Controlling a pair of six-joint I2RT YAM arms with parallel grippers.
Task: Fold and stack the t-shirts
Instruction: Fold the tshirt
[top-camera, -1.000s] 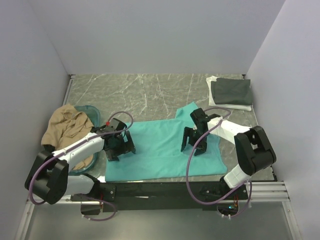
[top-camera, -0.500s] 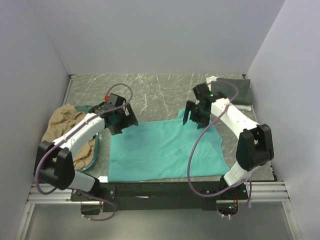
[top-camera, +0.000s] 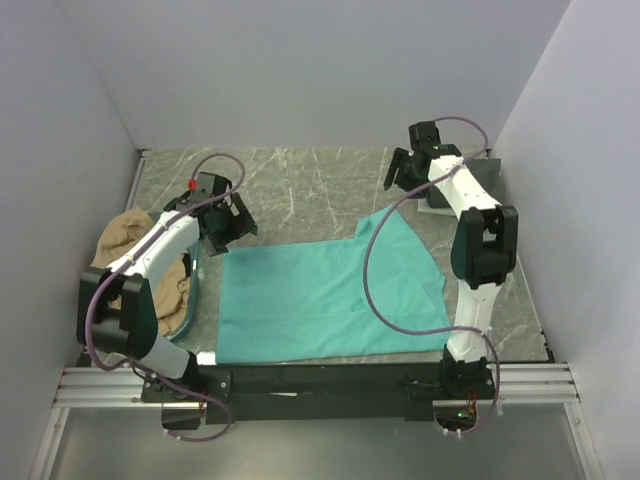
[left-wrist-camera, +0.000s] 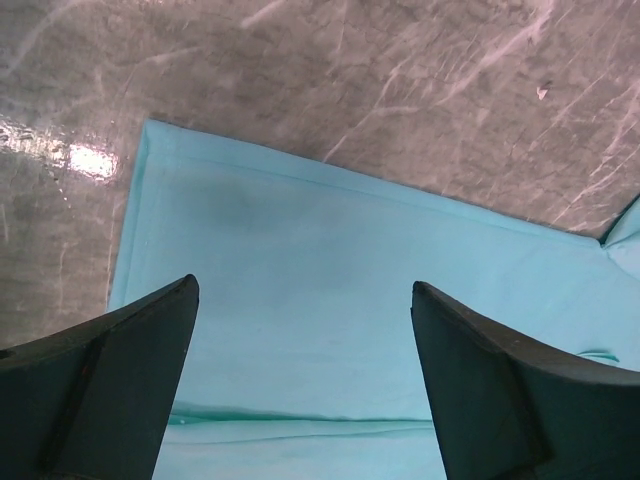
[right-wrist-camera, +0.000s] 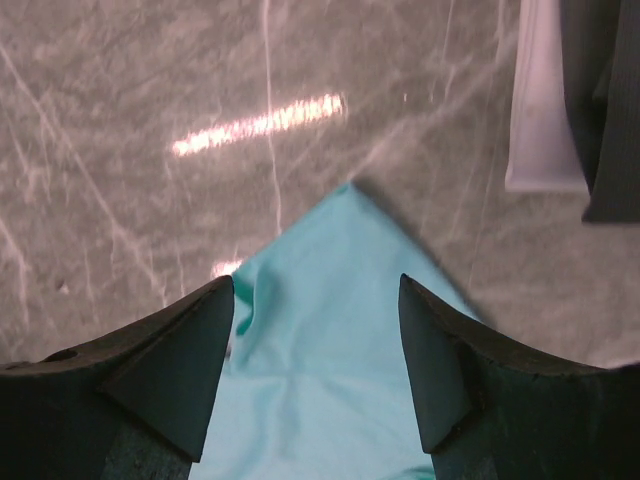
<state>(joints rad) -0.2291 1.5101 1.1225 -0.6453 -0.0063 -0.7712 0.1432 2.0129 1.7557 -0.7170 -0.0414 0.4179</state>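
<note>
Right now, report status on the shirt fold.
Left gripper open, above teal t-shirt's far-left corner. Right gripper open, above its sleeve tip. Shirt lies flat, not stacked. Folded stack sits apart, right; nothing blocking.

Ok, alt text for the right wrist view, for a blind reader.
The open right gripper hovers over a pointed corner of the teal-green t-shirt on the grey marbled table. At upper right, a dark grey t-shirt lies on a white t-shirt.
</note>
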